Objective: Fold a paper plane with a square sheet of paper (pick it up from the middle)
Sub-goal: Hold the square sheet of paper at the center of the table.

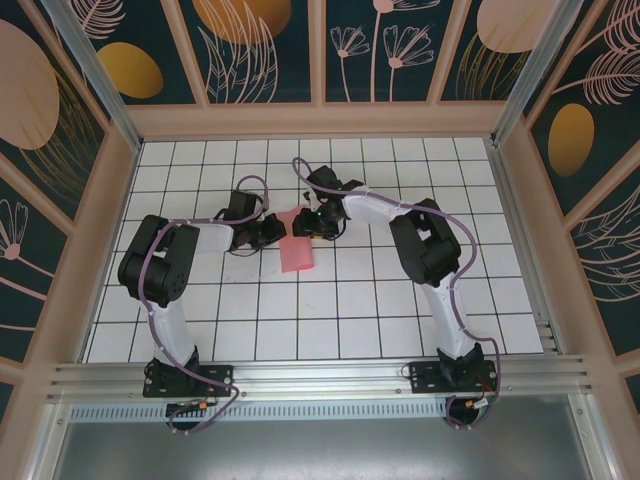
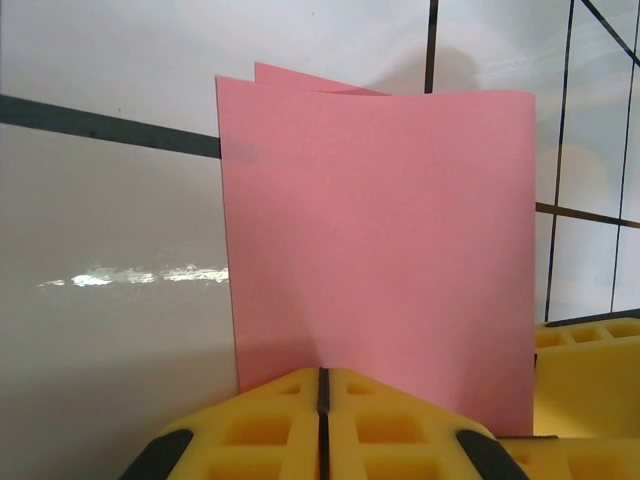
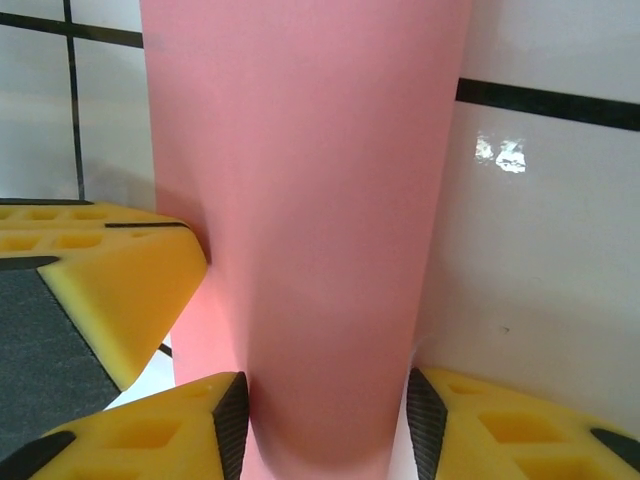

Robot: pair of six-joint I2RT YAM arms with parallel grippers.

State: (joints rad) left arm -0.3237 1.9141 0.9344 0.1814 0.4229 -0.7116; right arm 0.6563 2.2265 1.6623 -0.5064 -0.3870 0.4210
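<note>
My left tool [image 2: 322, 378] has its jaws together, seam to seam. Its tips sit at the near edge of the sheet [image 2: 380, 230], which passes under or behind them. I cannot tell whether they pin it to the table [image 1: 400, 310] or only rest over it. The sheet is doubled over, with two layers showing slightly out of line at its far edge in the left wrist view.

My right tool [image 3: 328, 405] stands with its jaws apart. The sheet's rounded bend sits between them, not pressed flat, and the dark pads [image 3: 232, 420] are at its sides. Whether both pads truly touch it I cannot say.

From above, the sheet lies mid-table between my two tools, the left one on its left and the right one on its right. Both are at its far end, and its long axis runs from there toward my bases. The tools are about equally near, close enough that one yellow finger of each shows at the edge of the other's wrist view.

What the next move turns on, as I judge it, is that the bend lies square between the right pads and the sheet runs straight ahead of that tool. Squeezing there should set the centre crease, provided the layers line up. The plane itself is far from formed.
</note>
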